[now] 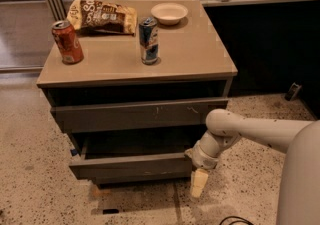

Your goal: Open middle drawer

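Camera view. Looking down on a low drawer cabinet with a tan worktop (200, 56). Two drawer fronts, one under the other. At the top, the wide front with white scratch marks (140, 115). Below that, the middle drawer (130, 165): a plain dark slab with no handle, already sticking out part of the way toward 6 o'clock, with a dark gap above it. Under it, only the floor.

At the right end of that slab, the gripper (198, 186), hanging low near the floor from a white arm (250, 129) stretched in from 3 o'clock. Cannot tell if wide or narrow, but not holding anything. Just beside the drawer's right corner; cannot tell if touching.

From the gripper, the middle drawer at about 9 to 10 o'clock. Long way of the slab from 9 to 3 o'clock. So most likely a straight pull toward 6 o'clock to open it more. Only one arm here, so no picking a nearer one.

On the worktop: a red soda can (67, 42) near the 9 o'clock edge, a blue and silver can (148, 40) in the middle, a brown snack bag (102, 16) with big white letters starting "So" at 11 o'clock, and a white bowl (169, 13) at 12 o'clock. Words on the cans too small to read.
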